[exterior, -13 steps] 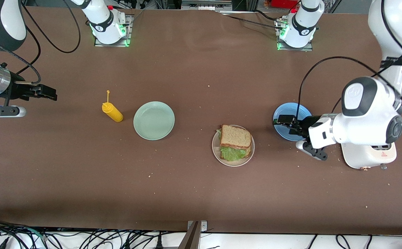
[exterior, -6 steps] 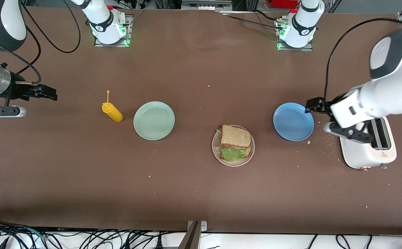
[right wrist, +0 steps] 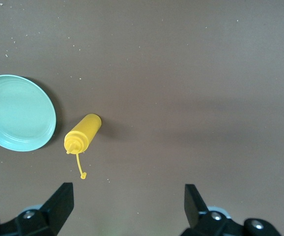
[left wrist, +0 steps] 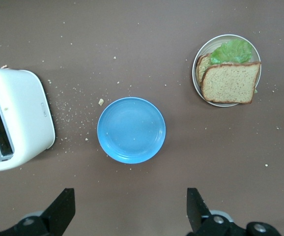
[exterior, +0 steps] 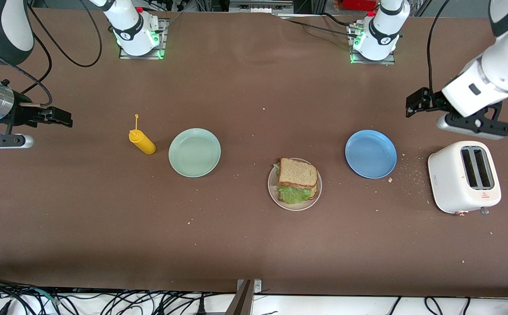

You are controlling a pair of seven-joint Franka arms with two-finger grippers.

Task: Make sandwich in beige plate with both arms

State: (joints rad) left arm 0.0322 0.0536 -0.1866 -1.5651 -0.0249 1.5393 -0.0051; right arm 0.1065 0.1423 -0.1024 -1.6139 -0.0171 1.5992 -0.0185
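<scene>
Sandwich [exterior: 296, 179] on beige plate [exterior: 272, 189], lower slice mostly hidden | both end effectors wide open, empty

**Both arms raised, pincers open and empty**

The left pincer [exterior: 415, 104] hangs at the frame's upper right, fingers [left wrist: 63, 209] spread wide. The right pincer [exterior: 61, 118] hangs at the frame's left edge, fingers [right wrist: 61, 201] apart, holding nothing.

Sandwich [exterior: 297, 179] sits assembled on your beige plate [exterior: 273, 191].
Both grippers, left gripper [exterior: 412, 105] and right gripper [exterior: 64, 118], hang apparently open over bare table.
</scene>
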